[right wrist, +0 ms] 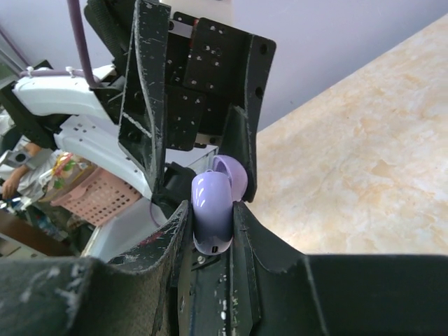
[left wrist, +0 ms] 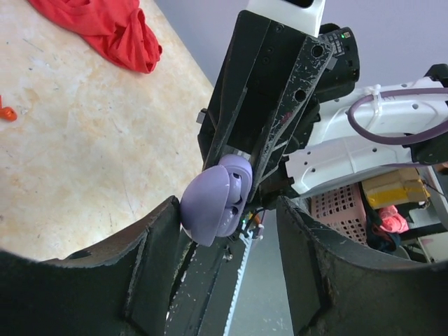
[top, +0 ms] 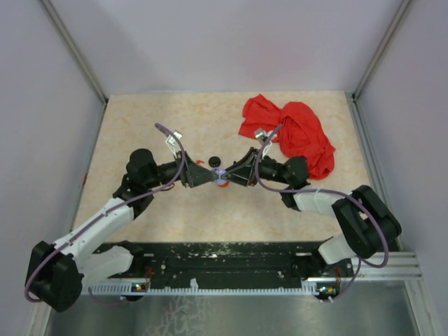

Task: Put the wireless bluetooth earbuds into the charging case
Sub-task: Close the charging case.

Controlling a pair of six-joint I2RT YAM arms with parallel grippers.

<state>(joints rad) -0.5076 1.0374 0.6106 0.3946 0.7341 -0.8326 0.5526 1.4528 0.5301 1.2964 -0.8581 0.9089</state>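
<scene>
Above mid-table (top: 175, 210), raised: lavender charging case (right wrist: 210, 218), lid open, clenched between fingers of right gripper (right wrist: 210, 208). Around it, left gripper (left wrist: 225, 203), fingers spread, released. Behind, small black round piece (top: 214, 160); farther, red cloth (top: 294, 133).

I was working in what looked like a robotics lab: a beige marble-patterned tabletop (top: 140, 126) boxed in by plain pale panel walls (top: 224, 42) on aluminium frame posts (top: 75, 49), with a pink plastic storage basket (right wrist: 98, 199) among blurry clutter beyond.
</scene>
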